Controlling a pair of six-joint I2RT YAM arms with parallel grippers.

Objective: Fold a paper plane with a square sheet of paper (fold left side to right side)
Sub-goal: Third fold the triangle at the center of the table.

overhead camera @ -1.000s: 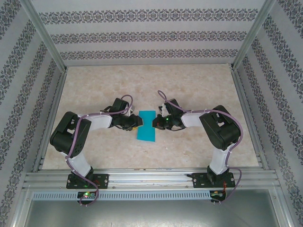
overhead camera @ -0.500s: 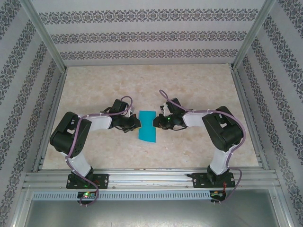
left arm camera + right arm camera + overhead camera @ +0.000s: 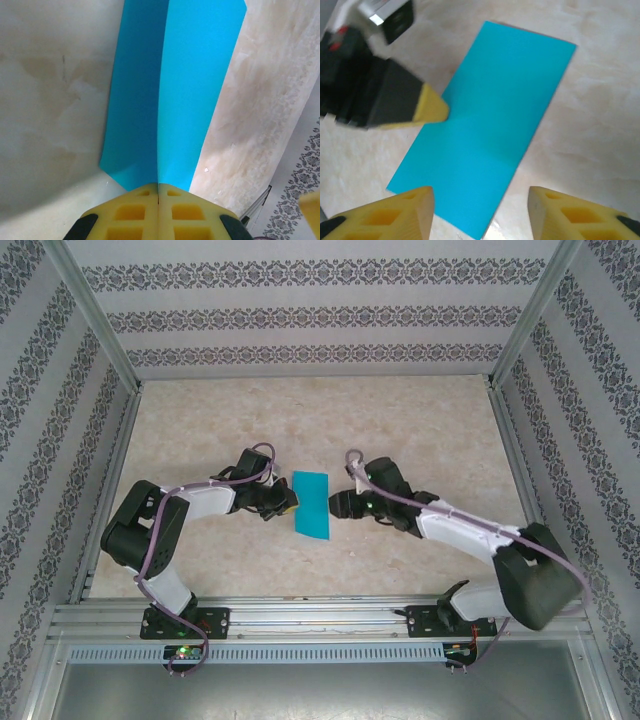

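The square sheet of paper (image 3: 312, 504) lies on the table folded in half, a narrow teal-blue rectangle. My left gripper (image 3: 288, 502) is shut, and its yellow tips (image 3: 159, 186) touch the middle of the paper's (image 3: 195, 90) left long edge. In the right wrist view that yellow tip (image 3: 432, 107) just overlaps the edge of the paper (image 3: 495, 120), which looks flat. My right gripper (image 3: 338, 506) is open beside the paper's right edge, its fingers (image 3: 480, 200) spread with nothing between them. The paper plane is out of view.
The beige marbled tabletop (image 3: 400, 430) is boxed in by patterned walls at the back and both sides. An aluminium rail (image 3: 320, 615) runs along the near edge between the arm bases. The right arm's elbow (image 3: 535, 580) sits low at the near right.
My right gripper has opened and drawn back a little to the right off the paper, and its elbow has swung down and right. My left gripper has shut at the paper's left edge.
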